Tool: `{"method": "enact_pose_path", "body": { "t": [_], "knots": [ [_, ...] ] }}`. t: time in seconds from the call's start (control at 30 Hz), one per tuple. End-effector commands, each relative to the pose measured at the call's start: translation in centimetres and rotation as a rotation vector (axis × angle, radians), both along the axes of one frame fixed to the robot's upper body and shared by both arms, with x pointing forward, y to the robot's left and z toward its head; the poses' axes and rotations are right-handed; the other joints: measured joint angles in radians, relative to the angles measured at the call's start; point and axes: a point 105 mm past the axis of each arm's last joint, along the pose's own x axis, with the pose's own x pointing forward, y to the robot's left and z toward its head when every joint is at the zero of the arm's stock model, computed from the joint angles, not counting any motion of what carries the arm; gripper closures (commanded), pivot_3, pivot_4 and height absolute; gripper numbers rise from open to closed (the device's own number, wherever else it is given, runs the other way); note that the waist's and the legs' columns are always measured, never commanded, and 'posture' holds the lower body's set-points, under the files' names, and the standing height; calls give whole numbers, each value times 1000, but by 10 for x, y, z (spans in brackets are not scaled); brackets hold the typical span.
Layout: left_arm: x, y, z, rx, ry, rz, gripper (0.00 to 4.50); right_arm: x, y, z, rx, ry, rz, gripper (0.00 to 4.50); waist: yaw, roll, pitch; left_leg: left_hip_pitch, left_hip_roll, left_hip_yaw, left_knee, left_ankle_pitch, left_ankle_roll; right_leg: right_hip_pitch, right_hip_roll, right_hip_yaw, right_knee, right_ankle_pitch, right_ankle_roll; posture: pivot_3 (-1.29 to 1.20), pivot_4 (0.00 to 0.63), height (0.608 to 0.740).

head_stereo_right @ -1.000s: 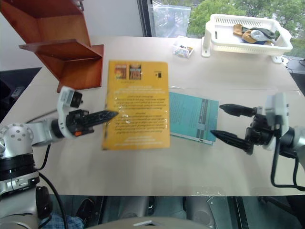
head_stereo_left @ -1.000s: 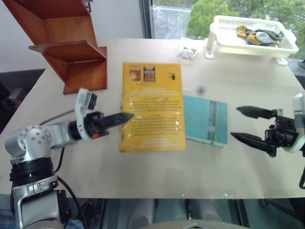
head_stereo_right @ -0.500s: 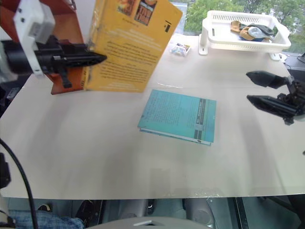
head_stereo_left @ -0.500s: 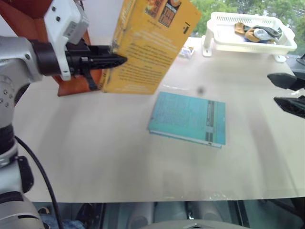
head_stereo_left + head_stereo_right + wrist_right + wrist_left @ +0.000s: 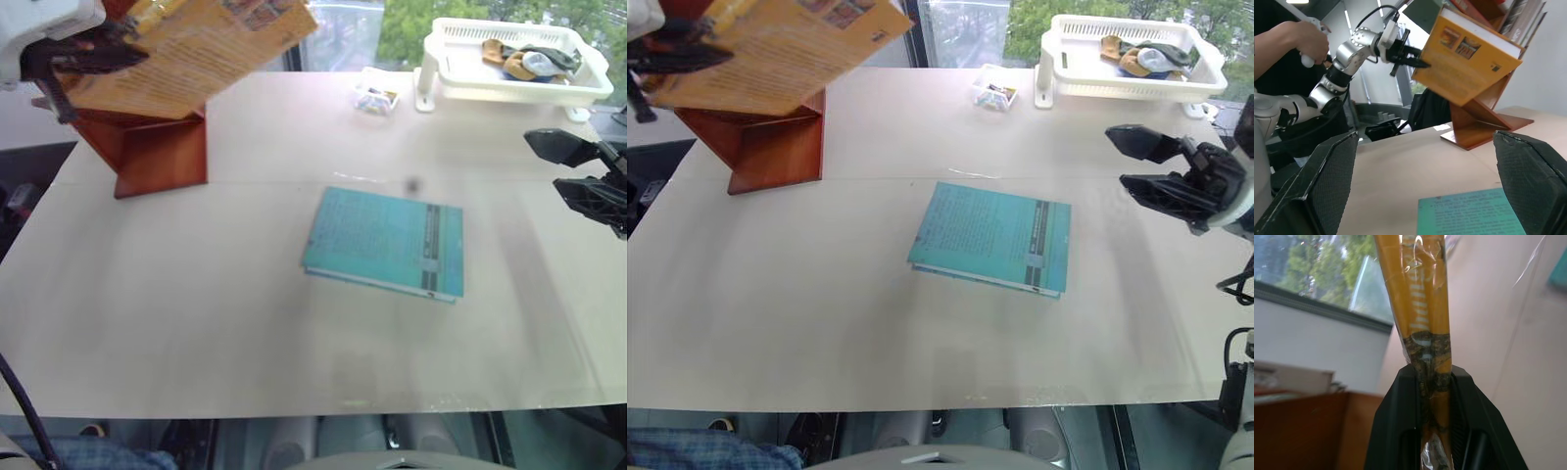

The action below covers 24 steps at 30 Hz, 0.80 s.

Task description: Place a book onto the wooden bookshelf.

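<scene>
Lifted off the bench (image 5: 245, 343) since a second ago, the book (image 5: 186, 54) now hangs tilted in the air over the wooden bookshelf (image 5: 147, 147), pinched at its spine edge by the closed left gripper (image 5: 83, 61). Well to that gripper's right, the right gripper (image 5: 1151, 166) hovers with its fingers spread and empty. Between the two grippers, nearer the right one, a teal book (image 5: 387, 242) lies flat on the bench.
</scene>
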Motion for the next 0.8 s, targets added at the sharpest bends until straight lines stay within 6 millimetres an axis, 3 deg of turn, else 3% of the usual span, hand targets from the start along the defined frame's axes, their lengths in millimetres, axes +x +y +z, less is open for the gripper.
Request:
{"method": "enact_pose_path", "body": {
  "t": [0.03,0.17,0.27,0.6,0.8],
  "knots": [
    [-5,-1,31,61,-177,-24,4250,-7,5,13,-11,-67,39,0,5,0,0,0,0,0,0,0,0,0,0,0,0,0,0,0,150,740],
    [2,-7,37,60,-225,-60,4250,-9,7,14,-18,-80,45,0,13,0,0,-1,0,0,2,0,0,0,-1,-1,1,0,0,0,150,740],
    [6,9,32,161,-209,12,4250,-9,6,13,-23,-86,36,0,8,0,0,-1,0,0,2,0,0,0,0,-1,2,0,0,0,150,740],
    [10,62,9,257,-59,198,4250,-9,1,17,-14,-116,-2,0,-4,0,0,-1,0,0,2,0,0,-1,0,-1,2,0,0,0,150,740],
    [14,71,3,238,-30,203,4250,-11,1,16,-12,-116,-6,0,-1,0,0,-1,1,-1,4,0,0,0,0,-1,4,0,0,0,150,740]
  ]
}}
